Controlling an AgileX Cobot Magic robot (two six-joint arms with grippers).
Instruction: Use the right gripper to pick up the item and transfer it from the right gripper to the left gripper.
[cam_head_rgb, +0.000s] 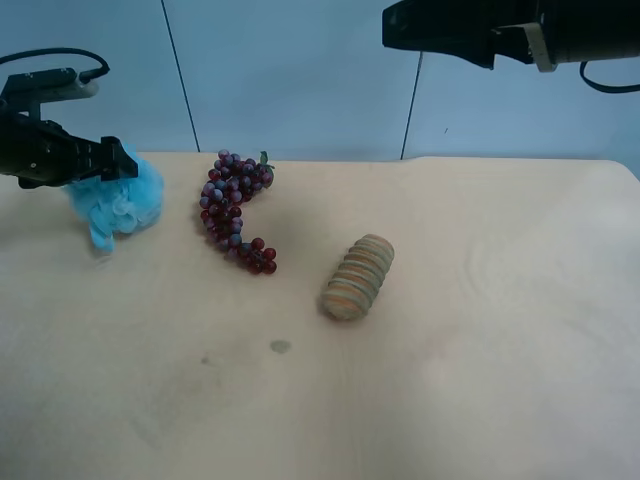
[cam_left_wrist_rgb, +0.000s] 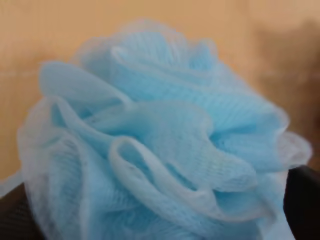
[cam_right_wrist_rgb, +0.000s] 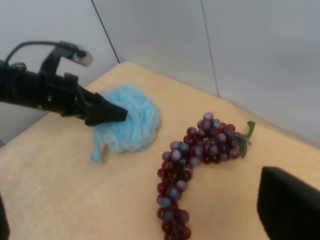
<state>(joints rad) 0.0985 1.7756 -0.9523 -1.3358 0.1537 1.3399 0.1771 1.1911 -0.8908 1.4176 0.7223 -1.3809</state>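
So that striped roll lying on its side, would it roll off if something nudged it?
Probably. The roll is a short cylinder lying on its side on a flat table, so a sideways push would likely send it rolling; an endwise push would more likely slide it. Its ridged surface may give some grip. Its weight can't be judged.

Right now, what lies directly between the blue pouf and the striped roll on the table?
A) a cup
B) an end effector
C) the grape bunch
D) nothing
C: in the exterior high view the grape bunch lies on the table between the pouf and the striped roll.
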